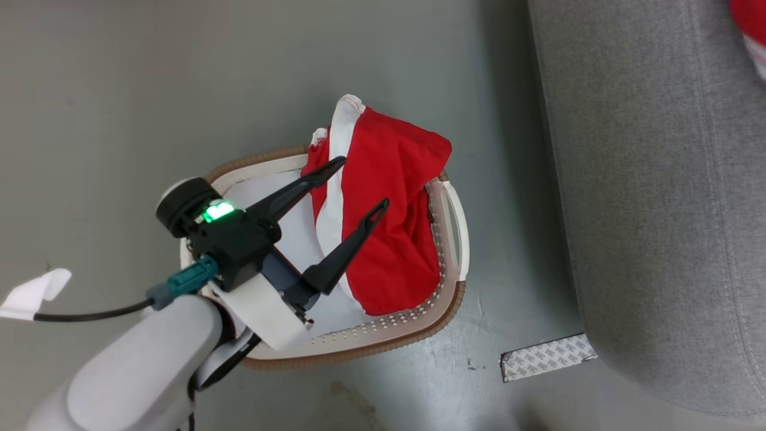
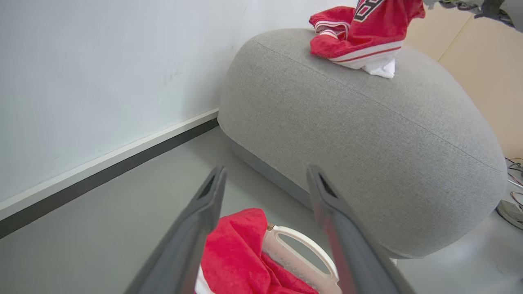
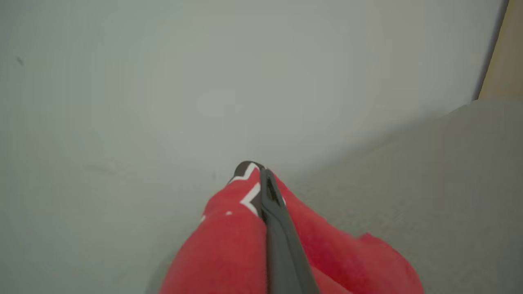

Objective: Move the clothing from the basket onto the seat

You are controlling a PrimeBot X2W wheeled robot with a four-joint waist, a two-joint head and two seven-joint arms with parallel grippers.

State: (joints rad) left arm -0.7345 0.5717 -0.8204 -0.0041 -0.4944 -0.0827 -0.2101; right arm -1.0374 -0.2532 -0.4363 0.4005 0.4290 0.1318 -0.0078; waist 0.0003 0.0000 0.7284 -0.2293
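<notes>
The basket (image 1: 383, 347) stands on the floor left of the grey seat (image 1: 658, 209). A red garment with a white stripe (image 1: 389, 227) lies heaped in its right half, spilling over the far rim. My left gripper (image 1: 365, 181) hovers just above that garment, open, with nothing between its fingers. In the left wrist view the left gripper (image 2: 265, 169) frames the red cloth (image 2: 237, 253) and the basket handle (image 2: 302, 245). A red jersey with black numbers (image 2: 363, 32) touches the top of the seat (image 2: 367, 143). My right gripper (image 3: 259, 173) is shut on that jersey (image 3: 229, 245).
A pale pad (image 1: 281, 197) lines the basket's left half. A strip of patterned tape (image 1: 547, 357) lies on the floor by the seat's corner. A white scrap (image 1: 33, 293) sits at the far left. A white wall with a dark skirting (image 2: 102, 171) runs behind.
</notes>
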